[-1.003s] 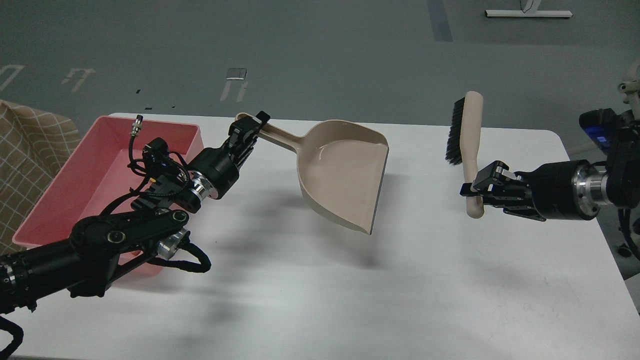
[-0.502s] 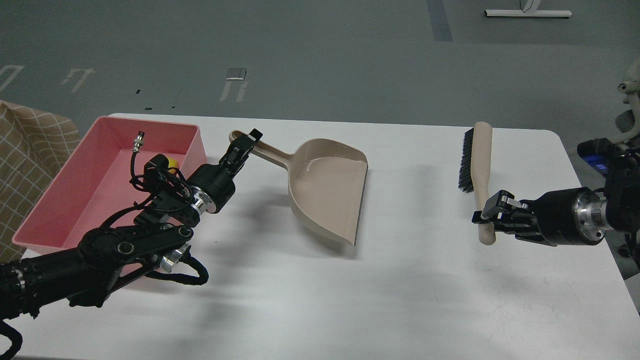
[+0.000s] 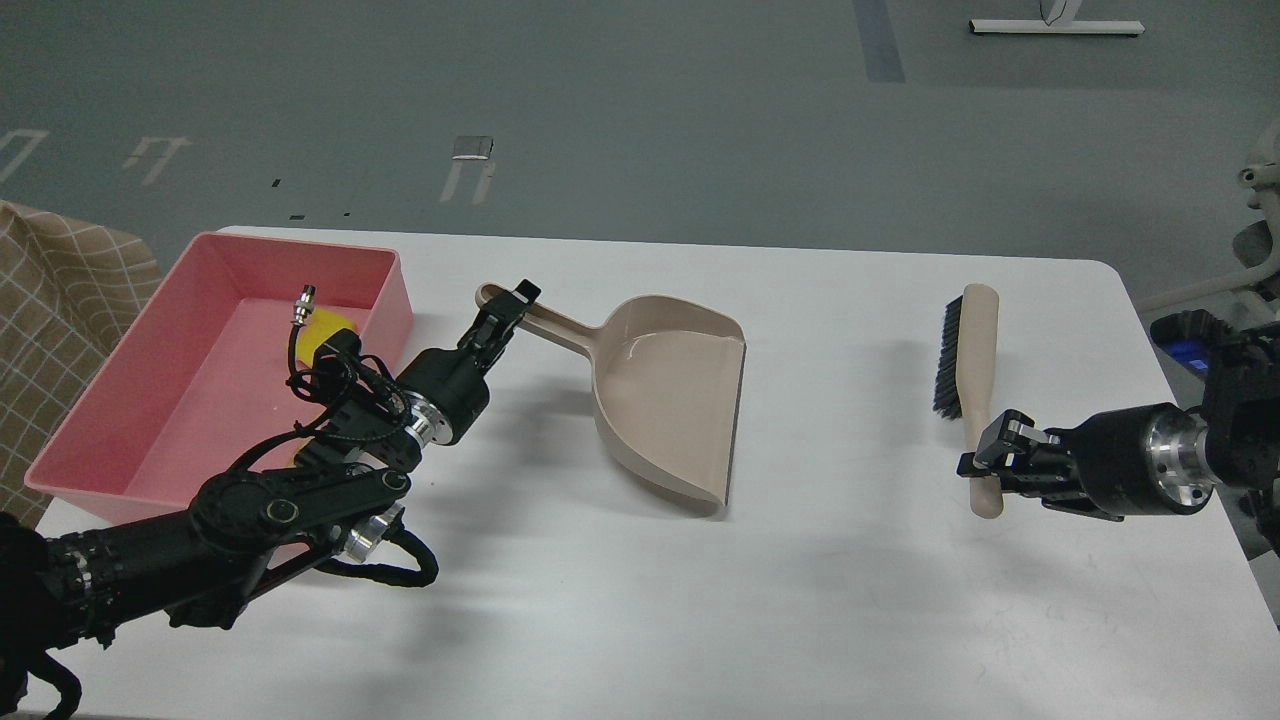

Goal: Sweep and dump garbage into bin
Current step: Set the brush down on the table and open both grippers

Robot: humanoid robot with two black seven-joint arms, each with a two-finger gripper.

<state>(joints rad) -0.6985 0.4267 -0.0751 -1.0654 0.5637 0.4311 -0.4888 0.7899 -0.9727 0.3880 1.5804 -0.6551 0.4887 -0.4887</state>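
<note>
The pink bin (image 3: 120,370) stands at the table's left. A yellow spongy chunk (image 3: 330,328) lies inside it near its far right corner; the whitish slice is hidden. My left gripper (image 3: 505,312) is shut on the handle of the beige dustpan (image 3: 675,395), which rests low on the table, empty, just right of the bin. My right gripper (image 3: 990,462) is shut on the lower handle of the black-bristle brush (image 3: 968,360), which is held above the table's right side with its bristles facing left.
The white table (image 3: 700,600) has its right edge close to my right arm. A checked tan cloth (image 3: 50,300) sits left of the bin. Grey floor lies beyond the table.
Both tools have come down closer to the table. The dustpan has levelled and shifted slightly right. My left arm has moved off the bin, uncovering the yellow chunk.
</note>
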